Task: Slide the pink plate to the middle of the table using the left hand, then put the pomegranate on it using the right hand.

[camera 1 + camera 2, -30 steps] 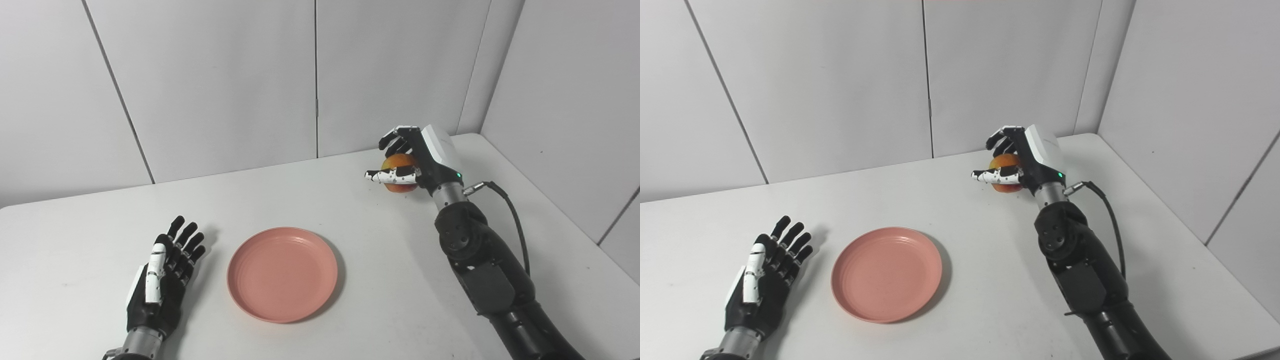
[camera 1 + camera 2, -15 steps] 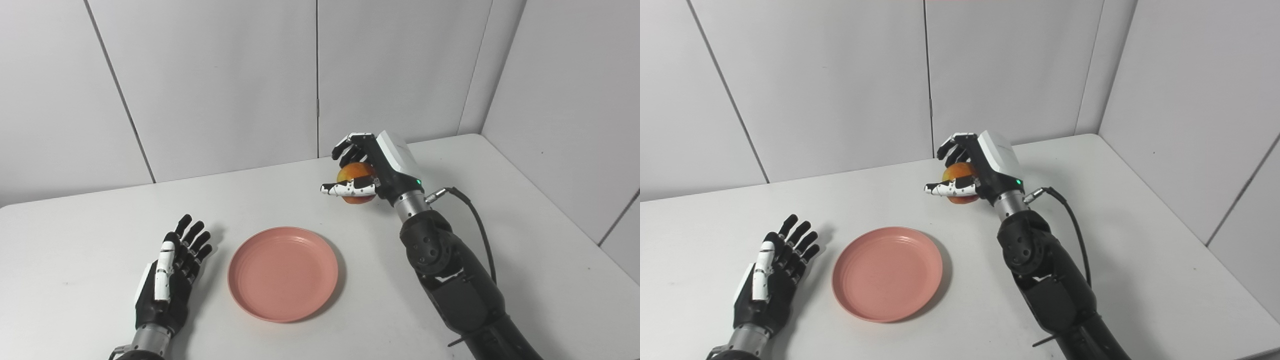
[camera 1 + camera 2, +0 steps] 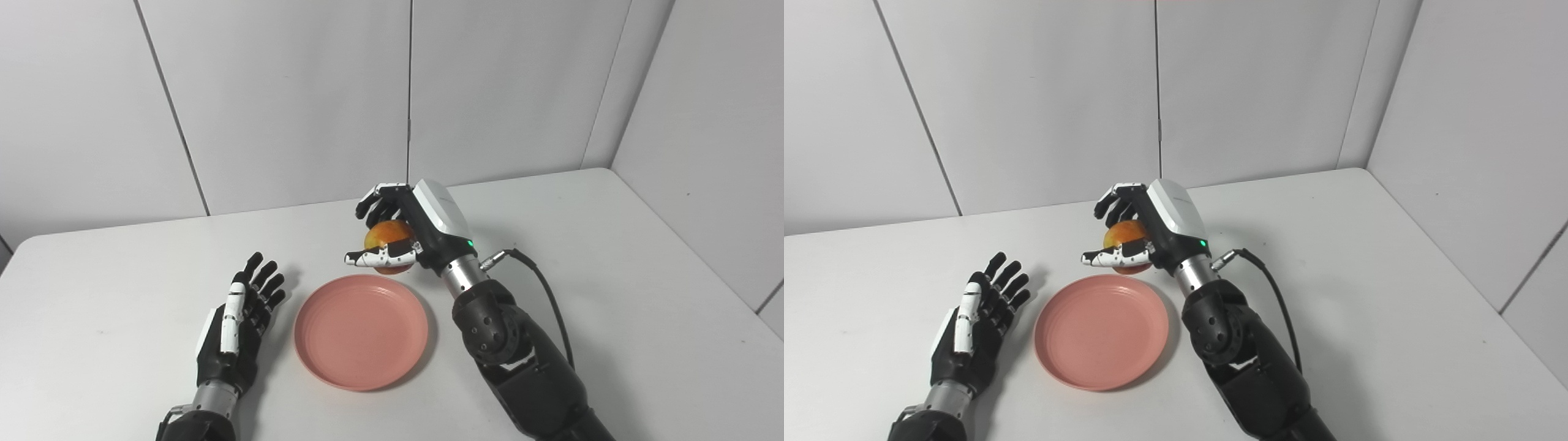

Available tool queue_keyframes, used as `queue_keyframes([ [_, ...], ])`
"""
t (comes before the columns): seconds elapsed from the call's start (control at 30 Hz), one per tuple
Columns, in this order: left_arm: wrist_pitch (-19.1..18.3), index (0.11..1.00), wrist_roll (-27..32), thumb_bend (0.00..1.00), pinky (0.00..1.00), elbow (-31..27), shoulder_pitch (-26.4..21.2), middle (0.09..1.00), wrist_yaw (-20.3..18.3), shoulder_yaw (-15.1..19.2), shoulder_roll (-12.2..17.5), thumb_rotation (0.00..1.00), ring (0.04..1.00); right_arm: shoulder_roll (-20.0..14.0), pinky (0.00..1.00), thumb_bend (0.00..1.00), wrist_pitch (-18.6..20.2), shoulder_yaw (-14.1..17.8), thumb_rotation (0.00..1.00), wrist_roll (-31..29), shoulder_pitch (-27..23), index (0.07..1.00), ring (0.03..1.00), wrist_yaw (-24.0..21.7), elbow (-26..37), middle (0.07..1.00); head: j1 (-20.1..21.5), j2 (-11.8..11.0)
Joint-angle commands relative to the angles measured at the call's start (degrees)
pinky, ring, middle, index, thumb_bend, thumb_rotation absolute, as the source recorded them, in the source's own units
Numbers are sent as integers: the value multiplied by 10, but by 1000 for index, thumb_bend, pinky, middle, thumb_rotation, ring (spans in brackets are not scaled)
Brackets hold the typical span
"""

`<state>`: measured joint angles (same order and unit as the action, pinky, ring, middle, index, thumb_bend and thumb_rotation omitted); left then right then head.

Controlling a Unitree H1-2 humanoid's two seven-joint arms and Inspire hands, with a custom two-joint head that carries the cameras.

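Observation:
A pink plate (image 3: pixel 361 331) lies flat near the middle of the white table (image 3: pixel 612 245), with nothing on it. My right hand (image 3: pixel 407 229) hangs just beyond the plate's far rim, shut on an orange-red pomegranate (image 3: pixel 386 237); fingers wrap over its top and the thumb crosses its front. The fruit is held clear of the plate. My left hand (image 3: pixel 239 321) rests on the table to the left of the plate, open, fingers spread and pointing away from me, a small gap from the rim.
Grey wall panels (image 3: pixel 282 98) close off the table's far side and the right side. A black cable (image 3: pixel 545 294) loops from the right wrist along the forearm. The table's right half is bare white surface.
My right hand has carried the pomegranate leftward and nearer, from the far right of the table to the plate's far rim. The camera has shifted a little. The left hand has stayed beside the plate.

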<state>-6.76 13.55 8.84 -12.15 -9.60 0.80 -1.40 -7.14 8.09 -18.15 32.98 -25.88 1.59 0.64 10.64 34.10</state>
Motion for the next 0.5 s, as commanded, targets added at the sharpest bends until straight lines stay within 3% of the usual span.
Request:
queue_keyframes([
  [0.0,-20,931,-7,409,924,14,3,932,13,-2,-6,1000,919,9,337,497,-27,-6,134,12,-25,488,410,3,14,472,-1,-1],
  [0.47,-13,920,-25,429,895,17,-4,920,36,0,-20,1000,904,27,328,494,-44,-48,133,13,0,488,395,-9,-3,460,-41,10],
])
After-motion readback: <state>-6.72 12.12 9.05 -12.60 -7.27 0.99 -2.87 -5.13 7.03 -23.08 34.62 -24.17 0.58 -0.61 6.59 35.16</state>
